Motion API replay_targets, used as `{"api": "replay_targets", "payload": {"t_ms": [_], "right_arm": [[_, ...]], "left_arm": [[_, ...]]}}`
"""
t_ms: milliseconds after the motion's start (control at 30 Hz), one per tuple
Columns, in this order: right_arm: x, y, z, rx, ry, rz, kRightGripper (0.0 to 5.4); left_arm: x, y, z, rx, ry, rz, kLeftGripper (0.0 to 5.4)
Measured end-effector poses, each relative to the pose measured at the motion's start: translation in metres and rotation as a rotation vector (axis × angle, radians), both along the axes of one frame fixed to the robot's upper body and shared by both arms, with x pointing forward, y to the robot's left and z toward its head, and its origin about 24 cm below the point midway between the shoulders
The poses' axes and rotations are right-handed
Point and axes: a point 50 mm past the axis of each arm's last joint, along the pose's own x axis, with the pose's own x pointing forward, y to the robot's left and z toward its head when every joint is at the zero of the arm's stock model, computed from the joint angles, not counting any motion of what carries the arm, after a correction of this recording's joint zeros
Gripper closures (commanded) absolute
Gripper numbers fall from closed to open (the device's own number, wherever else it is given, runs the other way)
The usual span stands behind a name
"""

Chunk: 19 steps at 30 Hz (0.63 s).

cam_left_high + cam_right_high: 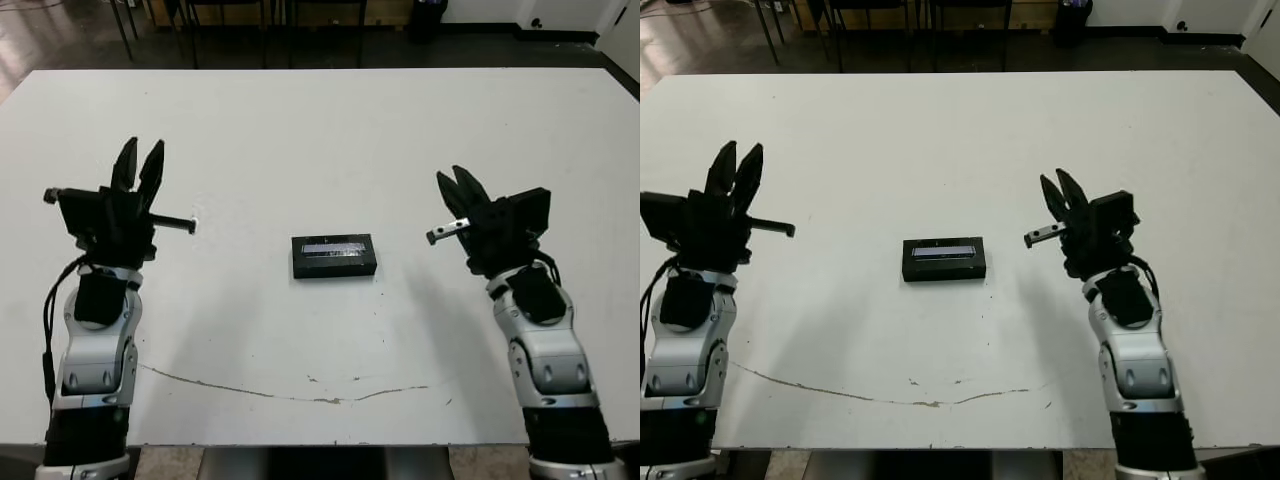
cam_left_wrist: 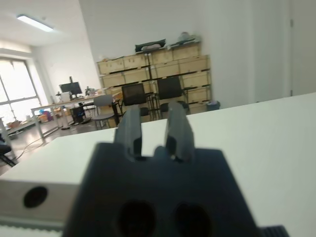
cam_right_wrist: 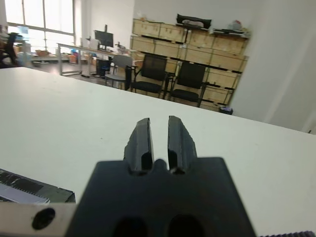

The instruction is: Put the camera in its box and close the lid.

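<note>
Counter (image 1: 320, 130): white, wide, mostly bare; a thin brown scuff line runs along the edge nearest you.

Left tool (image 1: 138, 166): raised off the counter, well to the side of the work, fingers pointing up and away. A narrow gap shows between the two fingers; nothing is held.

Right tool (image 1: 461, 186): mirrored on the other side, also raised, fingers slightly parted with nothing between them.

Box (image 1: 335, 257): sits roughly midway between your two tools, well apart from each, flat on the counter. The lid (image 1: 334, 246) appears to be on it already, its pale strip facing up. In the right wrist view a corner of it shows low beside the tool body.

Camera: not visible anywhere. Judging from the shut box, it is likely inside, but you cannot confirm that.

Handling, as a judgement: the box looks small, rigid and light, with smooth sides that may slip and slide on the counter if pushed from one side only. If you need to seat the lid, press down on its top face over the middle. To lift, pinch across the short width at mid-length, not the ends.
</note>
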Motion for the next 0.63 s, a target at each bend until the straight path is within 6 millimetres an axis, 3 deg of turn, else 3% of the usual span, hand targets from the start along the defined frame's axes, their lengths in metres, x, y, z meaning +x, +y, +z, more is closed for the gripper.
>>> {"api": "replay_targets", "payload": {"t_ms": [233, 633], "right_arm": [[-0.004, 0.003, -0.007, -0.002, 0.003, -0.030, 5.40], [-0.004, 0.007, -0.010, 0.027, -0.001, -0.083, 5.40]], "left_arm": [[-0.002, -0.005, -0.014, -0.094, 0.048, 0.020, 5.39], [-0.003, -0.010, -0.014, -0.165, 0.074, 0.035, 5.39]]}}
